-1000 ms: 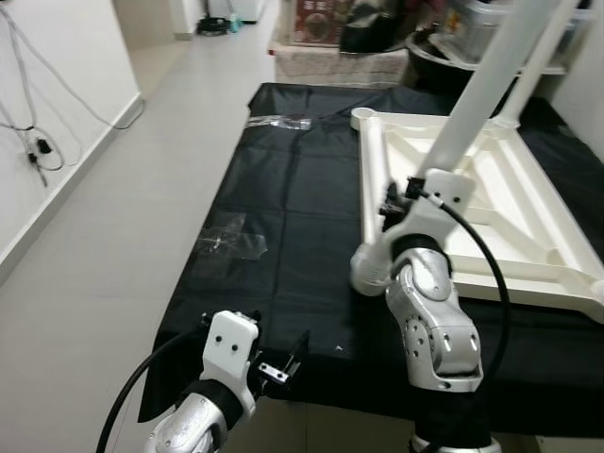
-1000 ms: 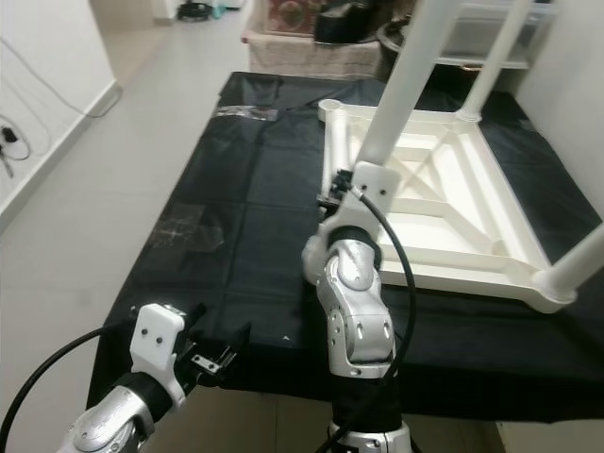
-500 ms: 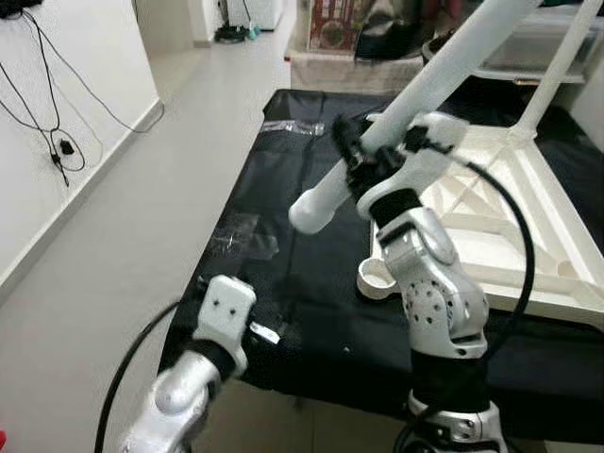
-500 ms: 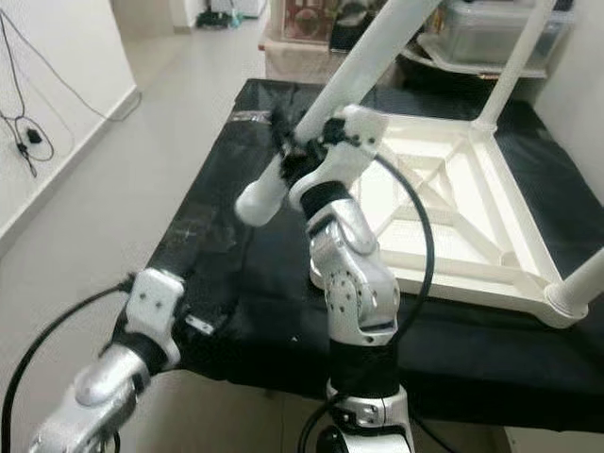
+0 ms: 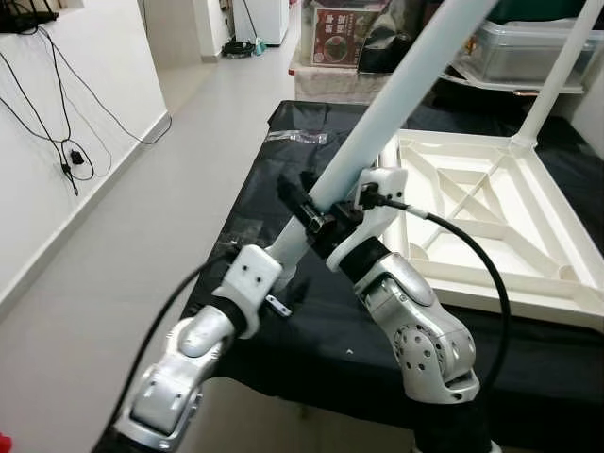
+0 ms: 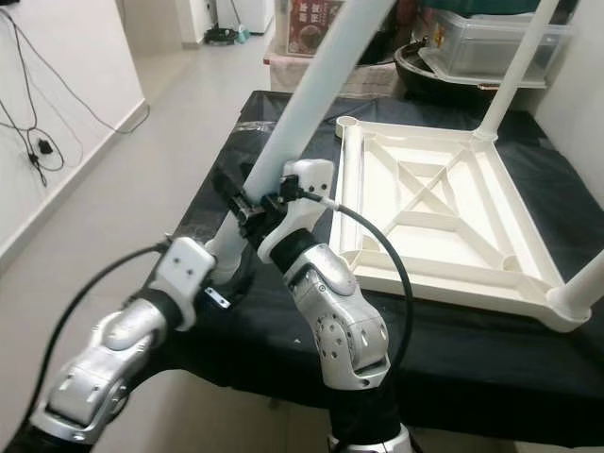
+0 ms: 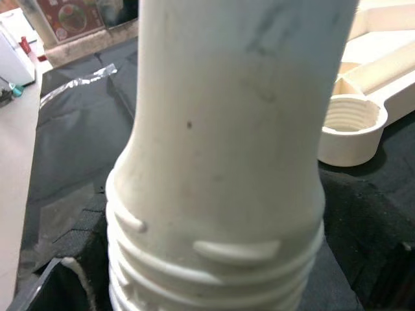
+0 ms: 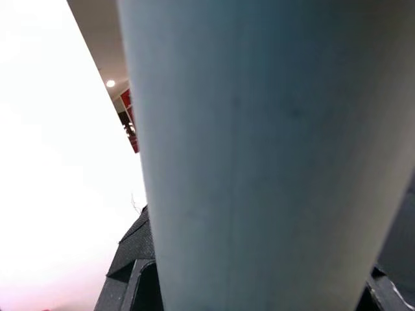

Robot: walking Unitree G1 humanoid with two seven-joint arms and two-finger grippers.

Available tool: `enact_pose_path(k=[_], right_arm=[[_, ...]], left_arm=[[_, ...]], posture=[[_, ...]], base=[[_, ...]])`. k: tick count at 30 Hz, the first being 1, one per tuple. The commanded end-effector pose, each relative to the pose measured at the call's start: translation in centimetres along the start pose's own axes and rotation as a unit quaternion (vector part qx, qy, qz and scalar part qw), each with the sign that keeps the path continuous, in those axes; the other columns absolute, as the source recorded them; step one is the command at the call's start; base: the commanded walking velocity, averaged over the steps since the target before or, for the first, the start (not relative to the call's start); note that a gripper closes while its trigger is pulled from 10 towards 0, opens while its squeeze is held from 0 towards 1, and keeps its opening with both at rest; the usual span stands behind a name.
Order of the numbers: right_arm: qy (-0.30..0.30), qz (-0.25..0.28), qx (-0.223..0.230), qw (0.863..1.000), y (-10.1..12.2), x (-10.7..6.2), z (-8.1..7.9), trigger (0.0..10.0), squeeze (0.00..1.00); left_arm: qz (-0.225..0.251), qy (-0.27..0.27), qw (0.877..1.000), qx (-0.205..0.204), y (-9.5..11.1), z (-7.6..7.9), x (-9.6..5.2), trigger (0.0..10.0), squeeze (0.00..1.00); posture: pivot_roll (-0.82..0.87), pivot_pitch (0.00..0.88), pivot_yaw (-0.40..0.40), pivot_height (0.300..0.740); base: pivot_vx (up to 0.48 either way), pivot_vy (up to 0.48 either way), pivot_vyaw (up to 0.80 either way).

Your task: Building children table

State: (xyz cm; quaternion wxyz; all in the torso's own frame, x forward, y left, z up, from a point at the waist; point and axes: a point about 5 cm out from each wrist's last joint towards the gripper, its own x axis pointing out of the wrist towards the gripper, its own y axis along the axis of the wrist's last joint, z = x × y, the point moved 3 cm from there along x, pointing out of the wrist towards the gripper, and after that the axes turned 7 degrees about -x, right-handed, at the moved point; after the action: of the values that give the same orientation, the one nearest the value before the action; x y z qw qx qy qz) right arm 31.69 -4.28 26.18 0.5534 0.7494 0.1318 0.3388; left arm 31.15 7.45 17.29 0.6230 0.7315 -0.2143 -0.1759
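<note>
A long white table leg (image 5: 406, 85) slants up across the view, and my right gripper (image 5: 307, 206) is shut on it low down. Its threaded lower end (image 7: 214, 259) hangs well above the black cloth (image 5: 274, 179), left of the upturned white table top (image 5: 491, 217). My left gripper (image 5: 283, 297) has come up to that end and stands open, with one black finger (image 7: 39, 288) on each side of the threads. The table top's empty threaded corner socket (image 7: 350, 123) lies a short way off. Two other legs (image 5: 557, 71) (image 6: 585, 293) stand fitted in the table top.
The black-covered table drops off at its left and front edges onto grey floor (image 5: 123, 236). A clear plastic wrapper (image 5: 297, 137) lies at the cloth's far left. Boxes and tubs (image 5: 528, 47) stand behind the table. Cables (image 5: 57, 113) hang on the left wall.
My right arm has swung the leg's lower end up and to the left, off the table top's corner. My left arm has risen to meet the threaded end. The camera has shifted too.
</note>
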Motion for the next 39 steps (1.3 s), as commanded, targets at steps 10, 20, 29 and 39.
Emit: enact_pose_path(k=[10,20,29,39], right_arm=[[0.025,-0.010,0.001,1.000,-0.9,-0.1,-0.8,10.0,0.00],[0.004,-0.026,-0.019,0.999,-1.9,-0.5,0.0,10.0,0.00],[0.012,-0.025,-0.023,0.999,-2.0,-0.6,-0.3,10.0,0.00],[0.001,-0.022,-0.027,0.999,-2.0,-0.6,0.1,10.0,0.00]], left_arm=[[0.000,-0.031,0.999,0.030,-0.2,1.7,1.5,10.0,0.00],[-0.010,-0.048,0.999,0.022,-0.6,2.2,1.5,10.0,0.00],[-0.015,-0.054,0.998,0.010,-1.1,2.5,1.4,0.0,0.00],[-0.027,-0.056,0.998,0.009,-1.8,2.6,1.3,0.0,0.00]], posture=[[0.10,0.079,-0.007,0.740],[0.10,0.082,-0.006,0.740],[0.10,0.082,-0.006,0.740],[0.09,0.084,-0.002,0.740]], base=[[0.000,0.000,0.00],[0.000,0.000,0.00],[0.000,0.000,0.00],[0.000,0.000,0.00]])
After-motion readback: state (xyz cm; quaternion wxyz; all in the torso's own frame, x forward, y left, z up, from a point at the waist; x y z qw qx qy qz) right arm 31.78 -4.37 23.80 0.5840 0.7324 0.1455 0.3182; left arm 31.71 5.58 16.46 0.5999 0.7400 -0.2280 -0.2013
